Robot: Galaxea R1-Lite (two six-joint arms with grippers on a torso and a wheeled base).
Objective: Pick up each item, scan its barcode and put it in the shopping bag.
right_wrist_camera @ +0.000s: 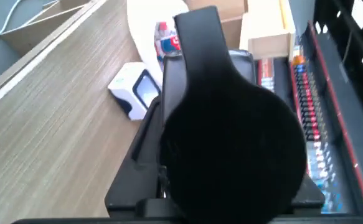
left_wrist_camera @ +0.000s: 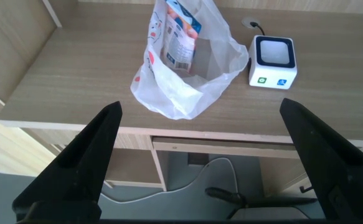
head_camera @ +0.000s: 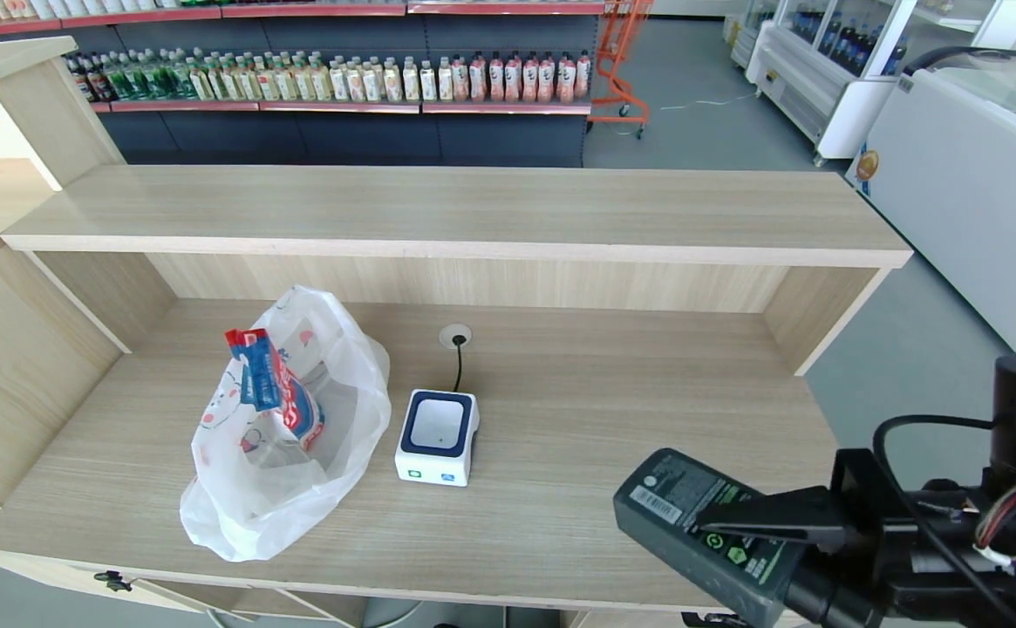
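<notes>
Right hand point(head_camera: 739, 526) clamps black adapter point(head_camera: 678, 510), barcode label point(head_camera: 650, 504) upward; left hand point(left_wrist_camera: 200, 107) spread wide.

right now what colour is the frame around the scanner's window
Dark navy frame on a white scanner; best seen in the head view.

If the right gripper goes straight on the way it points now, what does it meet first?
Probably the scanner, or it passes above it to the shopping bag; height is unclear. The held black adapter leads.
</notes>
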